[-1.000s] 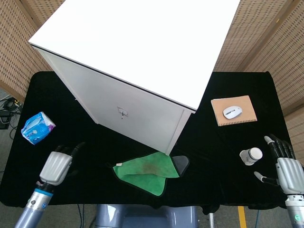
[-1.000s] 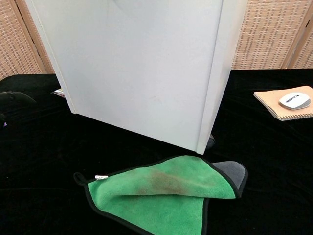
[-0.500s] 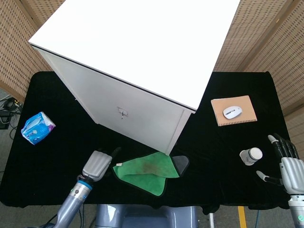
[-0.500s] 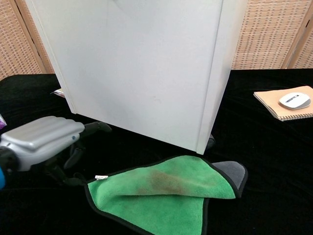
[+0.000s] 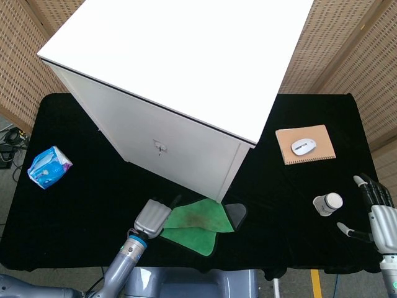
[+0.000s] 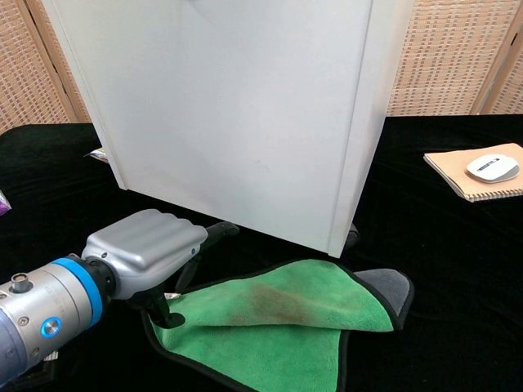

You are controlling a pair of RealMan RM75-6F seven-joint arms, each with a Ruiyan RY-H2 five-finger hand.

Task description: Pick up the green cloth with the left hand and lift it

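Note:
The green cloth [image 5: 197, 223] [image 6: 278, 327] lies folded on the black table just in front of the white cabinet, a grey corner showing at its right end. My left hand [image 5: 153, 218] [image 6: 147, 249] hovers over the cloth's left edge, back of the hand up and fingers reaching down onto that edge; the frames do not show whether it grips the cloth. My right hand [image 5: 376, 214] is held above the table's right front, fingers spread, holding nothing.
A large white cabinet [image 5: 180, 93] fills the middle of the table. A blue tissue pack [image 5: 49, 167] lies far left. At the right are a brown notebook [image 5: 319, 151] with a white mouse [image 5: 304, 146] and a small white bottle [image 5: 327, 203].
My left hand has travelled right from the table's left front to the cloth's left edge. The right hand has stayed almost still. The cloth has not moved.

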